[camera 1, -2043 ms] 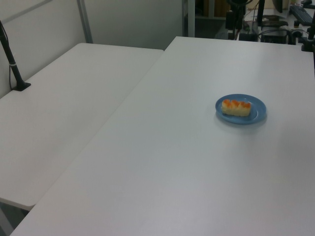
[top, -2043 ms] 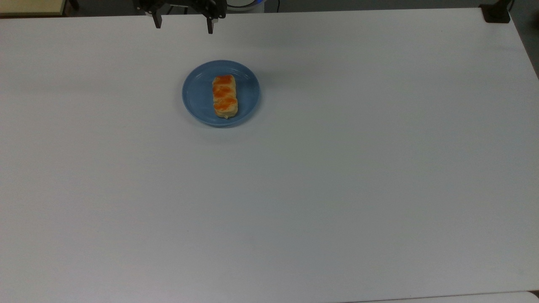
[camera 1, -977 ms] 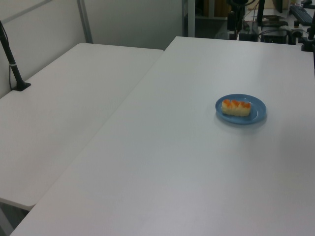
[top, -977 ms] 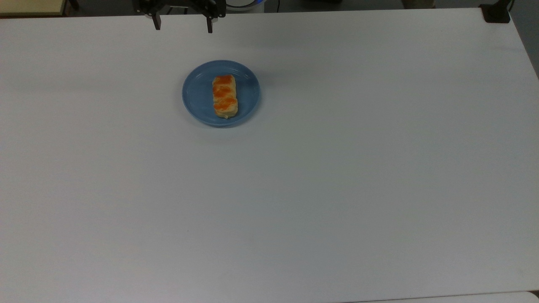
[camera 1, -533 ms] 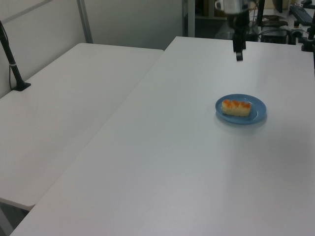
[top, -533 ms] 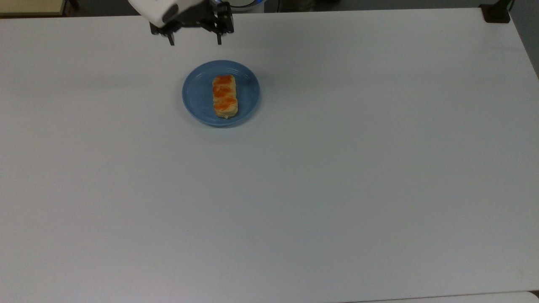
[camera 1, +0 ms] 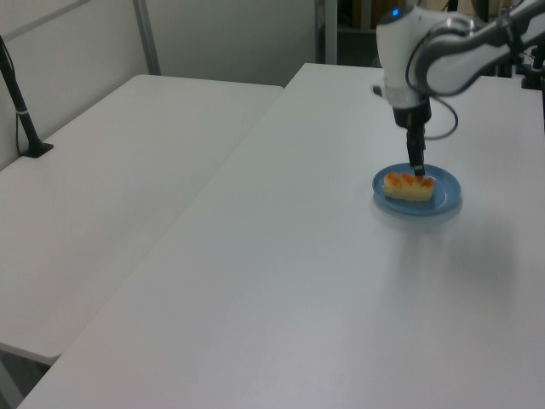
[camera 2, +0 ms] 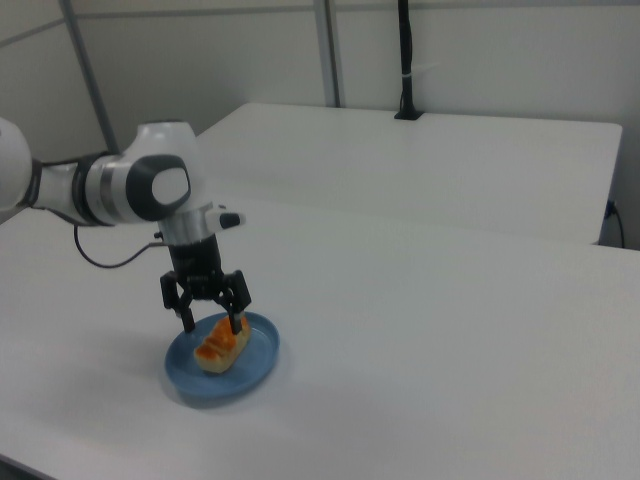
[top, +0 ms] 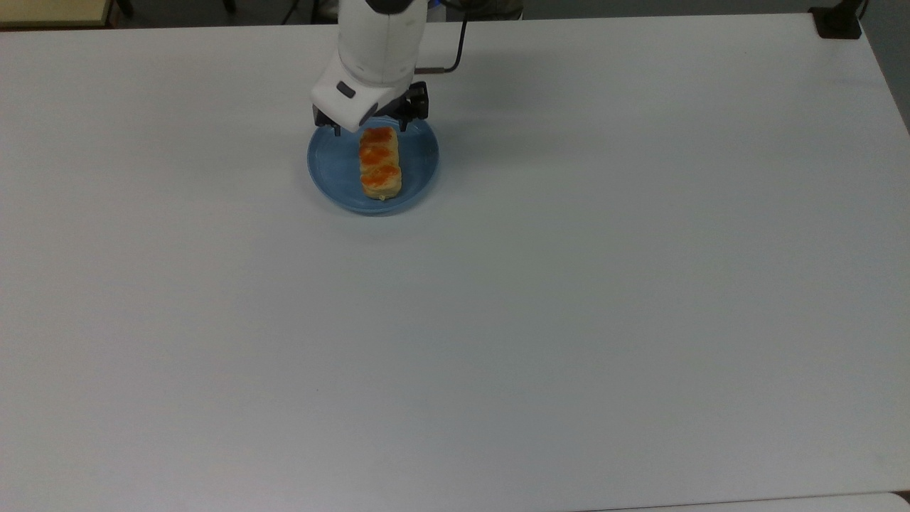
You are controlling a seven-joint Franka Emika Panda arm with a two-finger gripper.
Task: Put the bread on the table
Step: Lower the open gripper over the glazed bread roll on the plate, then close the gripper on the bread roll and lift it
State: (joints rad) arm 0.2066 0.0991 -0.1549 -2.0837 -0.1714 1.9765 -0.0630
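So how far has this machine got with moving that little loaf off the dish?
Done: the open two-finger gripper is above one end of the golden-tan bread with orange-glazed tops. In hand: nothing is gripped; the bread lies on the round blue plate. Left: close on it, lift it and set it on the white table.

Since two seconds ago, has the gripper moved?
Yes. In the top view the gripper came from the table's far edge down the picture to the blue plate, over the bread's far end.
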